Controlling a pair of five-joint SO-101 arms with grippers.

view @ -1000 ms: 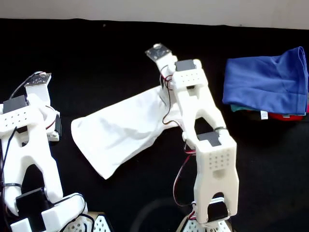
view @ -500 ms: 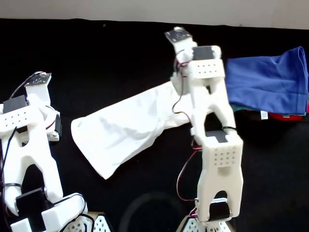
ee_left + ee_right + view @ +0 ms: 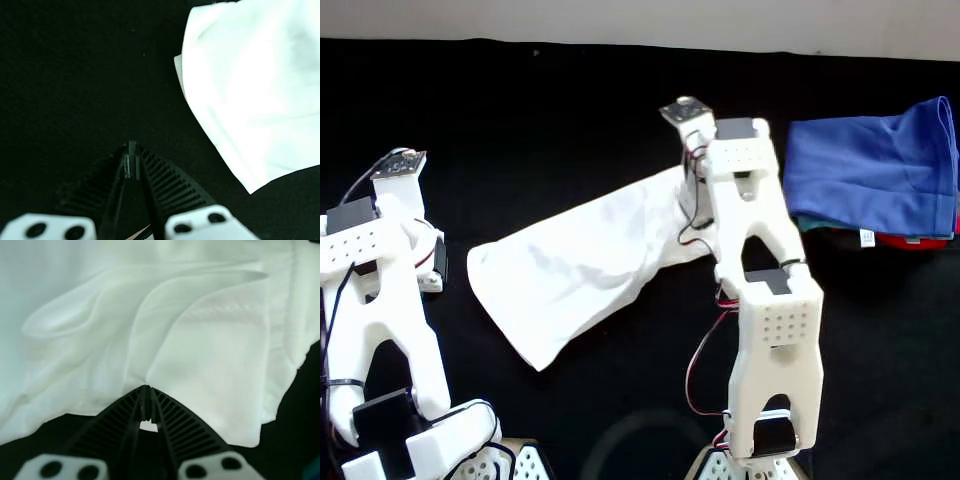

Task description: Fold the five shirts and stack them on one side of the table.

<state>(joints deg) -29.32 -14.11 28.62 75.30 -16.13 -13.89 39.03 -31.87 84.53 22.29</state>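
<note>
A white shirt (image 3: 580, 265) lies partly folded across the middle of the black table (image 3: 520, 110), stretched towards the right. My right gripper (image 3: 146, 405) is shut on the white shirt (image 3: 150, 315) near its right edge, and creases fan out from the pinch. In the high view the right gripper (image 3: 690, 190) sits at the shirt's right end, near its lower edge. My left gripper (image 3: 131, 160) is shut with nothing in it, over bare table just left of the white shirt (image 3: 250, 90). The left gripper (image 3: 435, 268) rests beside the shirt's left end.
A stack of folded shirts sits at the table's right edge, a blue shirt (image 3: 870, 170) on top with teal and a red shirt (image 3: 905, 241) showing beneath. The table's far edge (image 3: 640, 42) runs along the back.
The right arm carried the shirt's right edge up and to the right, then eased back slightly left and down. The left arm stayed still.
</note>
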